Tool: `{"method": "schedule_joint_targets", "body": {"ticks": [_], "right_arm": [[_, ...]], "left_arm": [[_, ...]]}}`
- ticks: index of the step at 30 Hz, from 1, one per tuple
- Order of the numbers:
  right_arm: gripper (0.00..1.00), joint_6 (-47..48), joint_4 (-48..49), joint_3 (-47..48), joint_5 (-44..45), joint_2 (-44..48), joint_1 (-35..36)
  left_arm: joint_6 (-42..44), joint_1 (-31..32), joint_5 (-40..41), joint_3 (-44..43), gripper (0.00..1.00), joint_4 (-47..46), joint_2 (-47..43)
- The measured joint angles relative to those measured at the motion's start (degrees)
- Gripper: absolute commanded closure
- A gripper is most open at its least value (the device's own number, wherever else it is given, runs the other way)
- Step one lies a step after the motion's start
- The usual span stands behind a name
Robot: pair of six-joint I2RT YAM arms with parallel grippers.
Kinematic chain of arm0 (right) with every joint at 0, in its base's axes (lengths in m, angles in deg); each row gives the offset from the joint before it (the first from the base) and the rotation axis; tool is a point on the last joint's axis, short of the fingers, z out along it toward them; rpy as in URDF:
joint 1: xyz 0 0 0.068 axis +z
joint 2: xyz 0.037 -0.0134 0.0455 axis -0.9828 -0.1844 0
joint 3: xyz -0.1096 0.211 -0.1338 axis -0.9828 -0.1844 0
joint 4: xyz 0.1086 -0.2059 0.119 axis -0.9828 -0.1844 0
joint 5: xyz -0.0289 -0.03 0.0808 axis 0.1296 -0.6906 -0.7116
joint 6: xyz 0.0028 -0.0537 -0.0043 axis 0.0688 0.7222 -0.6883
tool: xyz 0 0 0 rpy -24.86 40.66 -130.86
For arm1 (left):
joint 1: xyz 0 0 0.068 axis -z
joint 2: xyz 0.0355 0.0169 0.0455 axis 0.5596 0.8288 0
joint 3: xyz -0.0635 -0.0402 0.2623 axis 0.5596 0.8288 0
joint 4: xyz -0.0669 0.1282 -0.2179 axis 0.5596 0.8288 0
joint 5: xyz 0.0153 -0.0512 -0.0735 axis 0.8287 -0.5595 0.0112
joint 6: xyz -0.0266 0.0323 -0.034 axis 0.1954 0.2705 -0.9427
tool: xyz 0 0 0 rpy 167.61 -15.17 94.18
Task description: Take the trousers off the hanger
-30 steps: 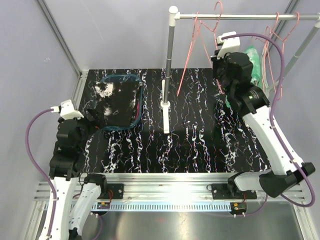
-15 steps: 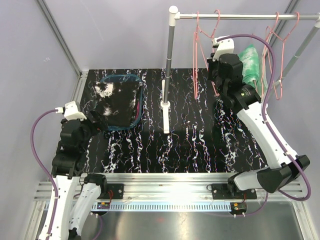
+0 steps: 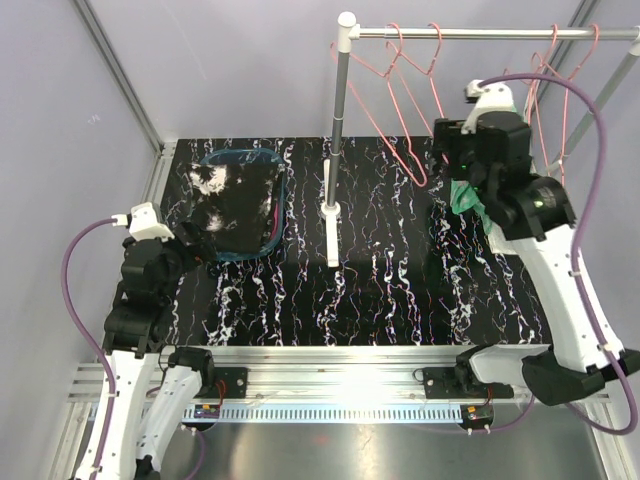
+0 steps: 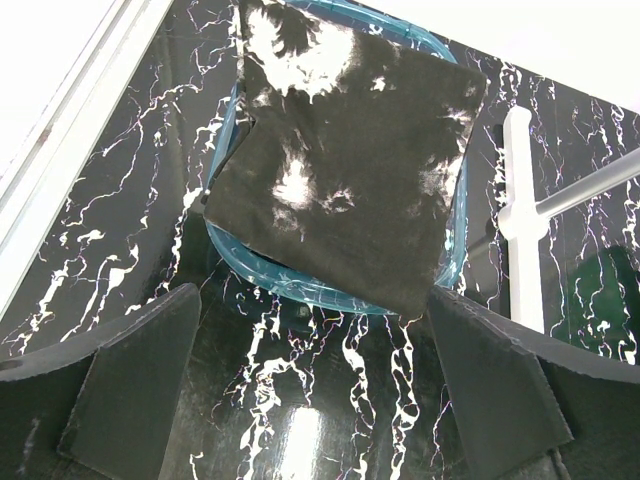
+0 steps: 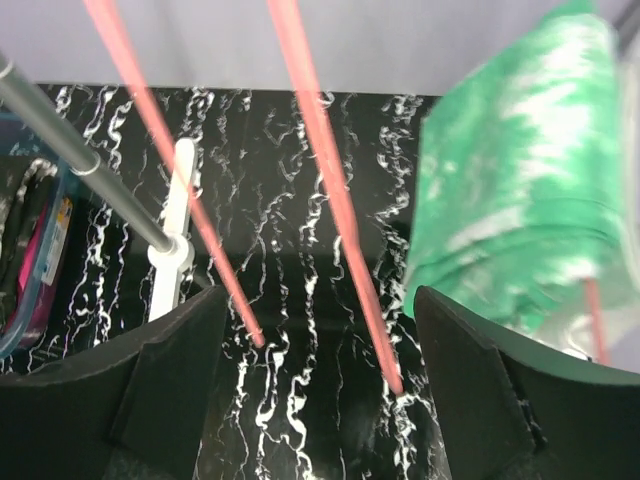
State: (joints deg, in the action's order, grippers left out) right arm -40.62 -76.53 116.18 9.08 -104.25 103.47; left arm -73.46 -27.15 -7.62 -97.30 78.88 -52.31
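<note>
The mottled green-and-white trousers point(image 5: 520, 170) hang on a pink hanger at the right of the rail. In the top view only a green patch of them point(image 3: 465, 196) shows behind my right arm. My right gripper point(image 5: 320, 400) is open beside them, with two bare pink hanger rods point(image 5: 335, 200) slanting between its fingers, untouched. The black, white-speckled trousers point(image 4: 350, 170) lie folded on the blue basket point(image 4: 250, 272) at the back left. My left gripper point(image 4: 320, 400) hovers open just in front of that basket. A strip of magenta cloth point(image 5: 42, 250) shows inside the basket.
The clothes rack's grey pole point(image 3: 337, 110) rises from a white base point(image 3: 331, 225) at mid table. Empty pink hangers point(image 3: 400, 110) swing from the rail point(image 3: 480, 33), and more hang at the far right point(image 3: 560, 60). Purple walls close in on both sides.
My right gripper has opened and let go of a pink hanger, and the arm has shifted right. The empty hangers have swung round. The left arm has hardly moved.
</note>
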Motion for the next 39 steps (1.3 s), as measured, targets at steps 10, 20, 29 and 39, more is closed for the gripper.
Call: {"method": "schedule_joint_targets", "body": {"ticks": [10,20,29,39], "right_arm": [[0.16,-1.03,-10.19,14.80,-1.77,-1.81,-15.67],[0.36,-1.88,-9.09,13.33,-7.28,-5.53,-29.42],[0.61,-3.37,-1.90,1.97,-19.04,-5.90,-32.44],[1.00,-2.01,4.83,-0.11,-22.53,-6.10,-32.74]], "left_arm": [[0.28,1.46,0.00,0.00,0.01,0.00,0.11],[0.63,3.10,0.15,0.07,0.01,0.02,-0.11],[0.66,3.82,0.17,0.37,0.01,0.07,-0.31],[0.66,4.04,0.15,0.37,0.01,0.02,-0.28]]}}
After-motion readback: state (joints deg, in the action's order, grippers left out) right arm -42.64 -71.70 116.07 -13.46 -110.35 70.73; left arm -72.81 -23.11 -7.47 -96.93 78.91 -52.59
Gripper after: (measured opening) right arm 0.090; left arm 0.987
